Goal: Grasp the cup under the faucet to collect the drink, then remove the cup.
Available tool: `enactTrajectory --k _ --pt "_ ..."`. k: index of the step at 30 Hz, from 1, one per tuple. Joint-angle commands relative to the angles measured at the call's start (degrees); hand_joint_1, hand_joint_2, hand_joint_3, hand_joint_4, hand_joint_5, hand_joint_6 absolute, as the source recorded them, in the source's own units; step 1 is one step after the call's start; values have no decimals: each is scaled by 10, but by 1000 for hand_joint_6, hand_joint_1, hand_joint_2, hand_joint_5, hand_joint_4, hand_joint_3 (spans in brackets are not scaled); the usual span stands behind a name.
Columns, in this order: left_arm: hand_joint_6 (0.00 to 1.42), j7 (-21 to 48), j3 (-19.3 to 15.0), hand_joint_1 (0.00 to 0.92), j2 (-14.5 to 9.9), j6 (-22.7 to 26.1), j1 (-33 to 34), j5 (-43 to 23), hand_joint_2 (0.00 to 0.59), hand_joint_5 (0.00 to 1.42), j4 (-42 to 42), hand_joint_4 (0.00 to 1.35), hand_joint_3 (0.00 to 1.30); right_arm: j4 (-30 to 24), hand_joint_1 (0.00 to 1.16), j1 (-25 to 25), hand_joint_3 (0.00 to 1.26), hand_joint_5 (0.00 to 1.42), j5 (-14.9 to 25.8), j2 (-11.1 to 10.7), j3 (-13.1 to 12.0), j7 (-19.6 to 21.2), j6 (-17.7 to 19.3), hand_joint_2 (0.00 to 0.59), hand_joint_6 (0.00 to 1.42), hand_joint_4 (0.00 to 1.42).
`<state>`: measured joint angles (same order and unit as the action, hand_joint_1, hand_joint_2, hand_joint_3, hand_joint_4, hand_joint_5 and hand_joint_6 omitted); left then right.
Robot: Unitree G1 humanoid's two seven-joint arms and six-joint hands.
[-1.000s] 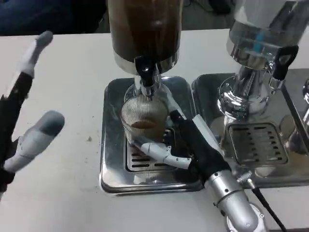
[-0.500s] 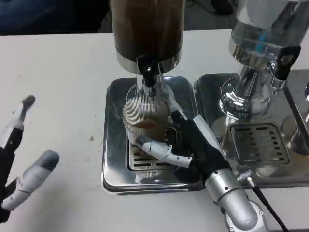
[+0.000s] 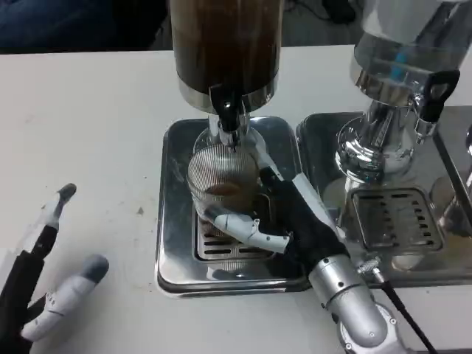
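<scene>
— One cup [image 3: 221, 181] sits on the metal tray [image 3: 171, 221], right under the black tap [image 3: 225, 110] of the big brown drink tank [image 3: 225, 44]. See it?

— Yes! It is see-through with thin lines on it. Some brown drink is in the bottom. Who holds it?

— No hand yet. The right hand [image 3: 284, 217] is open around it. It comes in from about five o'clock of the cup. Its open fingers [image 3: 240, 225] reach around the low front of the cup, and the dark palm sits at the cup's three o'clock side.

— What about the other hand?

— The left hand [image 3: 40, 295] is far off, near eight o'clock, low over the white table [image 3: 88, 125]. Its fingers are spread apart and hold nothing.

— Is the cup full?

— I think not. It looks only a little filled, so the job is likely in the filling part.

— How should the robot do this part well?

— Keep the cup straight up and right under the tap, so no drink misses. Hold firm but not too hard, because a thin cup may bend. When it is time to go, slide it out toward six o'clock, slow and level, and do not bump the tap.

— What is at three o'clock?

— Another shiny drink machine [image 3: 391, 110] with its own tray [image 3: 332, 140]. Stay away from that one.
</scene>
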<state>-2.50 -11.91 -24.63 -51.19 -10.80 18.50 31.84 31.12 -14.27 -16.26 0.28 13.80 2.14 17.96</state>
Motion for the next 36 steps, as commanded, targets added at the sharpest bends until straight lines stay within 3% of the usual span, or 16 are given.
enactTrajectory --k 1,17,31,36 --pt "0 -6 10 0 -9 4 -3 -5 126 0 4 0 0 15 676 -13 0 0 3 13 2 6 6 208 0 0" --pt "0 -8 13 0 -13 9 -12 -20 126 0 3 0 0 61 718 -32 0 0 -7 32 13 35 22 196 0 0" --pt "0 -14 9 0 -11 14 -22 -29 131 0 -8 0 0 76 823 -22 0 44 2 45 13 38 30 174 169 2" --pt "0 -13 9 0 -11 16 -25 -29 136 0 -12 0 0 79 863 -26 0 120 -1 48 10 52 31 180 262 78"
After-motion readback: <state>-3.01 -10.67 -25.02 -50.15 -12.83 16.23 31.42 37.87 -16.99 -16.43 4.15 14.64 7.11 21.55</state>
